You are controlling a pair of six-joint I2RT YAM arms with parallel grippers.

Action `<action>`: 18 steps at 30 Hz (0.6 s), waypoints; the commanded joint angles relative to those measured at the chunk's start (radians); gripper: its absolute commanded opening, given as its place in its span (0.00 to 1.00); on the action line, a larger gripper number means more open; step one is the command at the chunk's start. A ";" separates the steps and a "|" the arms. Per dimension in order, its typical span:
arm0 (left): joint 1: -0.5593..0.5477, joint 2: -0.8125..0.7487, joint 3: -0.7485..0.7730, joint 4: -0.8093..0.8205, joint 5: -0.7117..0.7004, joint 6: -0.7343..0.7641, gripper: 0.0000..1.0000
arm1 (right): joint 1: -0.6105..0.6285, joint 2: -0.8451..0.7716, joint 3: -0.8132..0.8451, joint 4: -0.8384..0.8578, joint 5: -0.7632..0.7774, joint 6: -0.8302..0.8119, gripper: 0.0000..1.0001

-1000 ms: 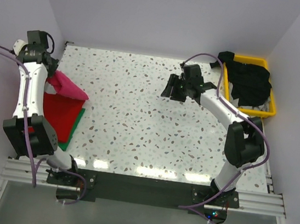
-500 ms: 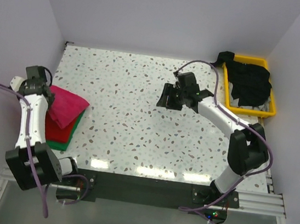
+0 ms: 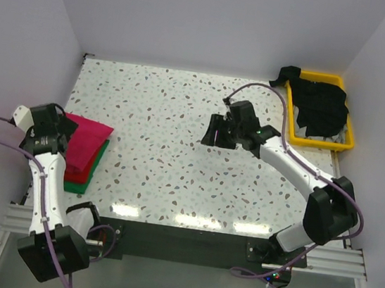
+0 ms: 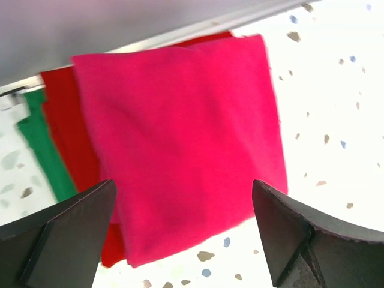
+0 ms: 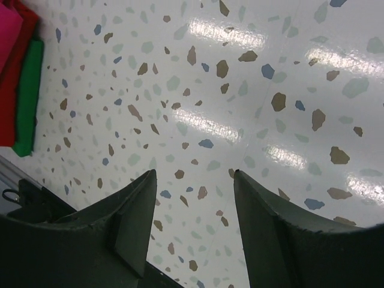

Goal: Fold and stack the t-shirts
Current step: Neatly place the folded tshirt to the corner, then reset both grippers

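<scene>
The folded shirt stack [image 3: 86,150] lies tight against the left wall [image 3: 50,40], with the left gripper [image 4: 183,192] spread wide just over it. The right gripper [image 5: 195,175] hangs over the middle of the table [image 3: 153,174]; bare top runs between them. The yellow tray [image 3: 320,143], heaped with black shirts [image 3: 321,108], blocks the far right corner.

Place: a robot lab test cell, not a home or shop.
Walls: plain pale panels [image 3: 216,19] box in the far, left and right sides.
Surface: white speckled top [image 3: 176,163], with lamp glare along the near edge.
Mounting: left arm [image 3: 45,174] and right arm [image 3: 296,165] bolted to an aluminium rail [image 3: 333,260] at the near edge.
Wiring: purple cables [image 3: 260,86] loop loose off the arms.
Props: yellow tray [image 3: 320,142] far right; folded shirts [image 3: 87,137] stacked on the left.
</scene>
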State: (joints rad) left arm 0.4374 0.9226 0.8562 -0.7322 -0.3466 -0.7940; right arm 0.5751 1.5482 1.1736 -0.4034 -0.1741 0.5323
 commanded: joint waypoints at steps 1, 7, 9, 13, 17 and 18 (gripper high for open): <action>0.001 -0.008 -0.014 0.144 0.144 0.087 1.00 | -0.001 -0.072 -0.008 0.011 0.053 -0.017 0.58; -0.193 -0.054 -0.048 0.263 0.219 0.087 1.00 | -0.003 -0.135 -0.023 0.002 0.093 -0.026 0.59; -0.274 -0.021 -0.023 0.266 0.175 0.064 1.00 | -0.003 -0.164 -0.026 -0.006 0.111 -0.031 0.60; -0.496 0.042 -0.002 0.307 0.150 0.021 1.00 | -0.001 -0.217 -0.037 -0.017 0.145 -0.035 0.60; -0.678 0.111 0.007 0.382 0.109 0.001 1.00 | -0.003 -0.270 -0.066 -0.006 0.188 -0.037 0.62; -0.709 0.130 0.012 0.395 0.106 -0.002 1.00 | -0.003 -0.287 -0.069 -0.003 0.197 -0.035 0.62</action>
State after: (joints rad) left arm -0.1860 1.0161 0.8230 -0.4477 -0.2035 -0.7689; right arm 0.5751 1.3155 1.1202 -0.4110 -0.0391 0.5125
